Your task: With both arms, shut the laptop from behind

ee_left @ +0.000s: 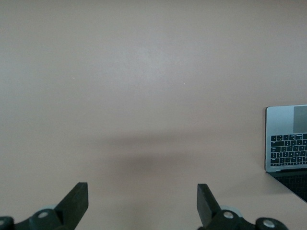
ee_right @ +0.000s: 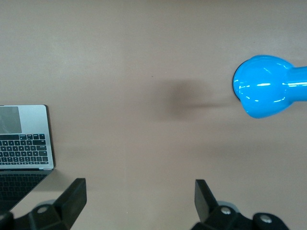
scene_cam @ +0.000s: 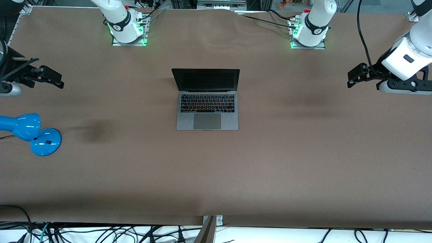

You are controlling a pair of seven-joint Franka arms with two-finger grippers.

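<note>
The grey laptop (scene_cam: pixel 207 108) stands open in the middle of the brown table, its dark screen upright and facing the front camera. Part of it shows in the left wrist view (ee_left: pixel 288 143) and in the right wrist view (ee_right: pixel 24 139). My left gripper (scene_cam: pixel 352 78) is open and empty, up over the bare table toward the left arm's end. It also shows in the left wrist view (ee_left: pixel 142 201). My right gripper (scene_cam: pixel 55 80) is open and empty over the right arm's end. It also shows in the right wrist view (ee_right: pixel 140 199). Both are well apart from the laptop.
A blue desk lamp (scene_cam: pixel 32 133) stands on the table toward the right arm's end, nearer the front camera than my right gripper; its head shows in the right wrist view (ee_right: pixel 264 93). The arm bases (scene_cam: pixel 128 28) (scene_cam: pixel 308 32) stand farther from the front camera than the laptop. Cables hang past the table's front edge.
</note>
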